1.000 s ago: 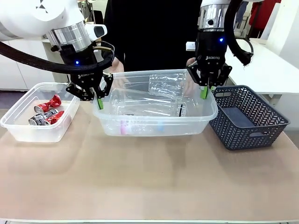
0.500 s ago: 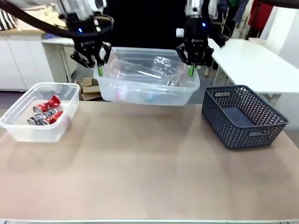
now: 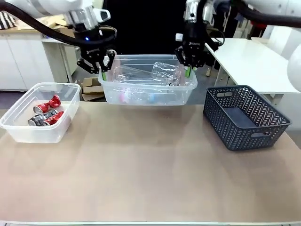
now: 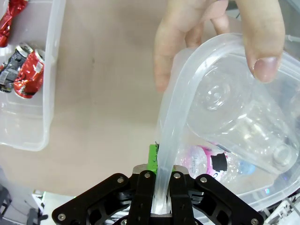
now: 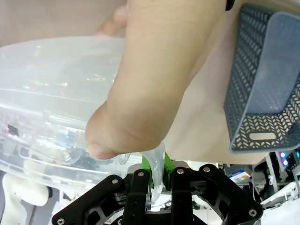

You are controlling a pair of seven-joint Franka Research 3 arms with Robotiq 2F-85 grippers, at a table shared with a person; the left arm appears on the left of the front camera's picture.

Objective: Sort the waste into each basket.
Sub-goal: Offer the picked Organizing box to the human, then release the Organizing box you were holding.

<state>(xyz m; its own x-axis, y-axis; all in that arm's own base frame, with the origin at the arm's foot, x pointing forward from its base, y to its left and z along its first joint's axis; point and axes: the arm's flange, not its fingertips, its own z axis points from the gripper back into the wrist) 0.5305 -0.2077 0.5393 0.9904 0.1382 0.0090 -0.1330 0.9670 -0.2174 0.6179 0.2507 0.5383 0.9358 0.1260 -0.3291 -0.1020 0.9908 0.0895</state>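
A large clear tub (image 3: 155,96) hangs in the air above the table's far edge, with clear plastic bottles (image 3: 164,71) lying in it. My left gripper (image 3: 101,69) is shut on its left rim, and my right gripper (image 3: 187,67) is shut on its right rim. In the left wrist view my left gripper (image 4: 158,180) pinches the rolled rim (image 4: 187,79), and a person's hand (image 4: 206,28) holds the same rim farther along, over a bottle (image 4: 239,117). In the right wrist view my right gripper (image 5: 158,176) clamps the rim under another hand (image 5: 154,70).
A smaller clear tub (image 3: 19,129) stands at the table's left and holds several red-and-silver dented cans (image 3: 47,113), which show in the left wrist view as cans (image 4: 26,75). A dark grey herringbone basket (image 3: 244,117) stands at the right, beside the right gripper as basket (image 5: 267,70).
The large tub has moved: both grippers carried it away toward the person's side, at about the same height. The small tub and the grey basket have not moved.
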